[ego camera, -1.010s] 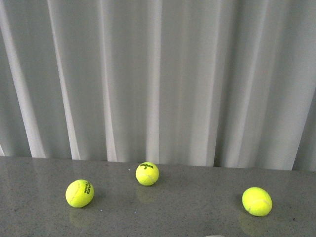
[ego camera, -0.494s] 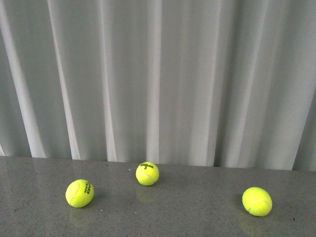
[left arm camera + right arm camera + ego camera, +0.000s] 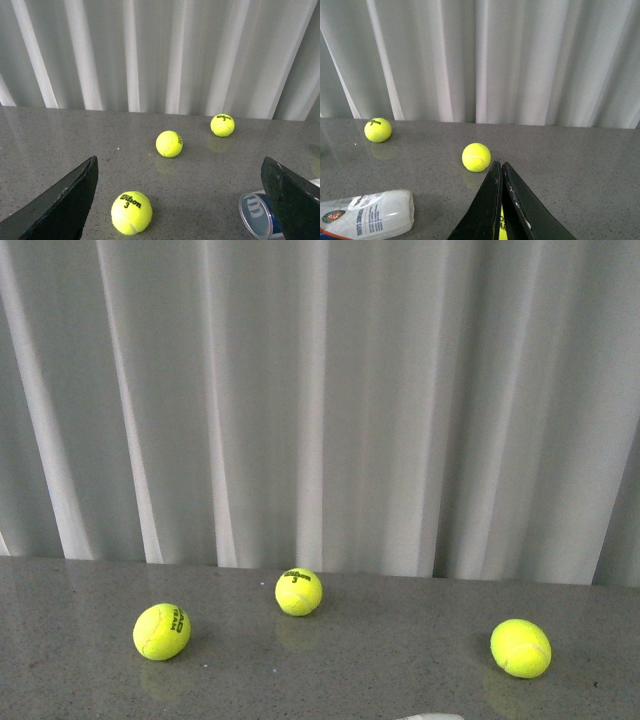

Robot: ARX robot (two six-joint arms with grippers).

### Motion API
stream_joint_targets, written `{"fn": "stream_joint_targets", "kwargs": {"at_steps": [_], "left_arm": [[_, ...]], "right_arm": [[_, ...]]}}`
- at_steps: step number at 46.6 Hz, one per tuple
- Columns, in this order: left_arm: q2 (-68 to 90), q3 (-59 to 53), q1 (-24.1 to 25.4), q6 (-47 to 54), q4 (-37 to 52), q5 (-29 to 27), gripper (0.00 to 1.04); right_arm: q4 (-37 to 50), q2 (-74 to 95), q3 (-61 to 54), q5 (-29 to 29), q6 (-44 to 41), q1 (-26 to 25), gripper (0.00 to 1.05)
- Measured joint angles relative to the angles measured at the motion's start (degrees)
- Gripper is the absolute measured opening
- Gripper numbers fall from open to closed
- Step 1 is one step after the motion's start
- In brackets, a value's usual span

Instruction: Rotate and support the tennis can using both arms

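- The tennis can [image 3: 256,216] was only partly visible. The left wrist view showed just its round end, a clear disc with a white "W" inside a blue ring. The rest was covered by one black finger and cut off by the frame edge.
- In the right wrist view the can lay on its side on the counter [image 3: 580,165]. It was a rounded tube of clear plastic with a white label. The small print was too blurred to read. A round emblem and an orange stripe sat where the can ran out of frame.
- In the front view the can could not be made out. A thin white sliver [image 3: 430,717] at the lower edge could not be identified.
- The left tool [image 3: 179,160] was spread wide, and its matte black, wedge-shaped fingers [image 3: 65,205] gripped nothing. One finger stood just beside the can's end, and whether they touched could not be told.
- The right tool [image 3: 501,164] was pressed together, its flat black fingers meeting at the tips, apart from the can. A bit of yellow in the slit lower down could not be identified.
- Three fuzzy yellow-green tennis balls [image 3: 298,592] lay beyond the can, none touching it. Black print showed on some of them. The glossy, speckled grey counter carried their faint reflections.
- A white curtain [image 3: 320,400] hung in soft vertical folds farther beyond the can, behind the counter's far edge.
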Motion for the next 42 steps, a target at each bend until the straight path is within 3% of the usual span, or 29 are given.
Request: {"fn": "stream_joint_targets", "kwargs": {"at_steps": [33,37,42], "left_arm": [[0.00,0.00,0.00,0.00,0.00,0.00,0.98],[0.00,0.00,0.00,0.00,0.00,0.00,0.98],[-0.04,0.00,0.00,0.00,0.00,0.00,0.98]], "right_arm": [[-14.91,-15.23,0.00,-0.02,0.00,0.00,0.03],[-23.93,-22.16,0.02,-0.20,-0.02,0.00,0.03],[-25.14,-25.16,0.02,-0.17,-0.02,-0.02,0.03]]}}
